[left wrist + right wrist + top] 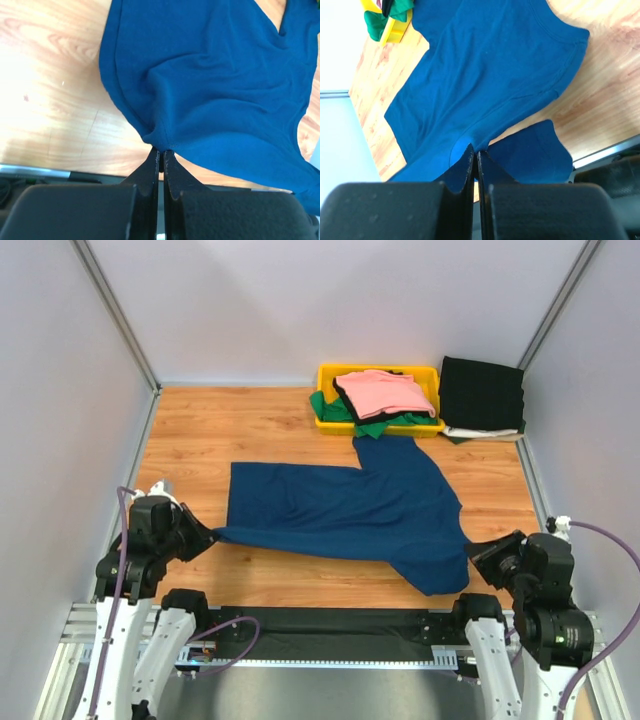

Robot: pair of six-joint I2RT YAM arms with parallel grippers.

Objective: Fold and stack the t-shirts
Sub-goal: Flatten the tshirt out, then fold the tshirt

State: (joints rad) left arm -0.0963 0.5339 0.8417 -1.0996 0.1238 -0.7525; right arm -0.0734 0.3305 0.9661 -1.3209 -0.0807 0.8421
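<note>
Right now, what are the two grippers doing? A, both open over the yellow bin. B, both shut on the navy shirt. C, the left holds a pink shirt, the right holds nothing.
B: the left gripper and the right gripper each pinch an edge of the spread-out navy shirt, with the cloth bunched at their closed tips.

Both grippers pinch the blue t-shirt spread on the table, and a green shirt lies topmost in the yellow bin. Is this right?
Not quite: in the top external view a pink shirt lies topmost in the yellow bin, the green shirt beneath it. The left gripper and right gripper do pinch the blue t-shirt spread on the table.
</note>
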